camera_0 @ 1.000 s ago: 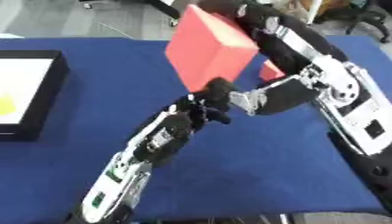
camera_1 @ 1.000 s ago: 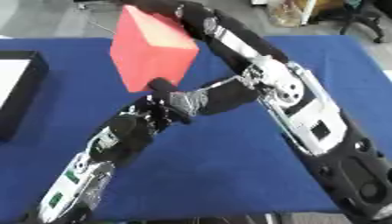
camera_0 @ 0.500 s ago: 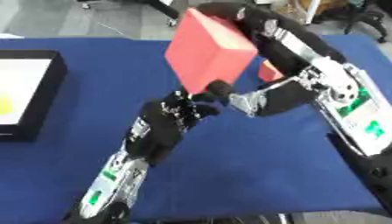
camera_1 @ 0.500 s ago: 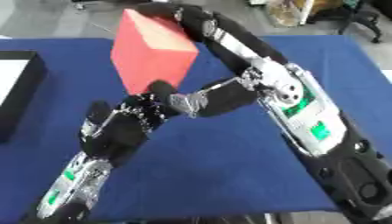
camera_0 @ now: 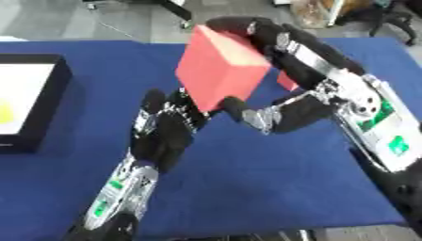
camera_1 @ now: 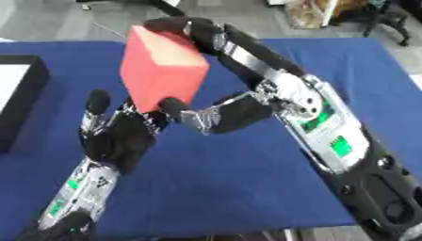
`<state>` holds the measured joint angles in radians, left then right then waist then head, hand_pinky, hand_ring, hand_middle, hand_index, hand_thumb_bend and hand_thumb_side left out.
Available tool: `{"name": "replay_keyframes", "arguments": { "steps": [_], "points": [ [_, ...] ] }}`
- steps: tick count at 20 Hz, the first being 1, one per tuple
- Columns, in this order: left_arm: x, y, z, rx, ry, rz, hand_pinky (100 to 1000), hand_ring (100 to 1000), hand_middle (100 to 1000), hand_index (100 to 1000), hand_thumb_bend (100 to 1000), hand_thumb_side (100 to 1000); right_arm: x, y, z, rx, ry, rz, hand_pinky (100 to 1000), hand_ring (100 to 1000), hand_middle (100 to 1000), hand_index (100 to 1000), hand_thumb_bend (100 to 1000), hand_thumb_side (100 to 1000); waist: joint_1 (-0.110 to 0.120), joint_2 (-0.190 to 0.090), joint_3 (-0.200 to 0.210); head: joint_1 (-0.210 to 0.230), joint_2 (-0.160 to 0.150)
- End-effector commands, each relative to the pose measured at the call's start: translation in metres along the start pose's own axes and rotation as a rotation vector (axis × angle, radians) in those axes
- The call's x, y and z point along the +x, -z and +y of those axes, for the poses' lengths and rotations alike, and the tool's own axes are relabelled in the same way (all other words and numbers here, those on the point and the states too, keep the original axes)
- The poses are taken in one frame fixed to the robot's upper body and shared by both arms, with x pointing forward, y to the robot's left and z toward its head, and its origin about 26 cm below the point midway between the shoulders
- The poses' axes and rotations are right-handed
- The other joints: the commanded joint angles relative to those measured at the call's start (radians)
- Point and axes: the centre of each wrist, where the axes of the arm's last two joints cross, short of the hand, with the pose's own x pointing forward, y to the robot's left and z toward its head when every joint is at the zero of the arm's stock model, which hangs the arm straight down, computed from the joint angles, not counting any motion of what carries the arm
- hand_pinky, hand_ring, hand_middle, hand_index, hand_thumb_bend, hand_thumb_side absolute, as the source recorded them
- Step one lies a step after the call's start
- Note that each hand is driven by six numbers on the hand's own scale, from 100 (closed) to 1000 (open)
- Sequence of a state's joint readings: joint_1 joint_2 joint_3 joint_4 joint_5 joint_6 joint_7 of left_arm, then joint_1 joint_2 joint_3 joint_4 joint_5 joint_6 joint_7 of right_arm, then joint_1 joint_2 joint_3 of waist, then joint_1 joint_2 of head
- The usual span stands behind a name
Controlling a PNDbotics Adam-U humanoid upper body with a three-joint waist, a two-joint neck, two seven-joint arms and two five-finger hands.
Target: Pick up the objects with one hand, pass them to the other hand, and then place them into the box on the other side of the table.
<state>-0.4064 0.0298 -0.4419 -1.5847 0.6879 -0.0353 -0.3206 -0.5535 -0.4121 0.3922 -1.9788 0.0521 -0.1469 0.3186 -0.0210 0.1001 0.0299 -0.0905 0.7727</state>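
Left eye view shows a blue-covered worktop (camera_0: 272, 179) seen from above, with two black and silver robot arms meeting near its middle. The right hand (camera_0: 247, 110) holds a red block (camera_0: 218, 70) up above the cloth, its thumb against the block's lower edge and its fingers curled over the top far corner. The left hand (camera_0: 169, 129) sits just below and to the left of the block, palm turned up, fingers straight and spread; whether they touch the block cannot be told. A black-walled box (camera_0: 49, 101) with a white floor lies at the left edge of the worktop, well apart from the block, with something yellow inside it.
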Motion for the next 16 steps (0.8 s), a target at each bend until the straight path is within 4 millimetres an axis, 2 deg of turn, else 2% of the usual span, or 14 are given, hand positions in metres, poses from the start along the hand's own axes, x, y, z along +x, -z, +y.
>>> {"name": "replay_keyframes", "arguments": {
  "steps": [1,3,16],
  "points": [
    [0.007,0.009,-0.005,-0.038,0.017,-0.008,994,753,746,910,602,662,0.001,0.001,-0.001,0.02,-0.025,0.003,785,915,572,549,100,176,-0.001,-0.009,0.0,-0.005,-0.003],
    [0.006,0.009,-0.006,-0.05,0.02,0.004,995,752,744,909,597,667,-0.001,0.0,0.0,0.03,-0.03,0.011,785,917,573,549,100,157,-0.002,-0.009,0.0,-0.005,-0.003],
    [0.001,0.016,-0.015,-0.131,0.022,0.055,997,749,740,907,562,686,-0.018,-0.003,0.006,0.072,-0.054,0.066,784,924,577,548,100,170,-0.002,-0.009,0.003,-0.007,-0.003]
  ]
}}
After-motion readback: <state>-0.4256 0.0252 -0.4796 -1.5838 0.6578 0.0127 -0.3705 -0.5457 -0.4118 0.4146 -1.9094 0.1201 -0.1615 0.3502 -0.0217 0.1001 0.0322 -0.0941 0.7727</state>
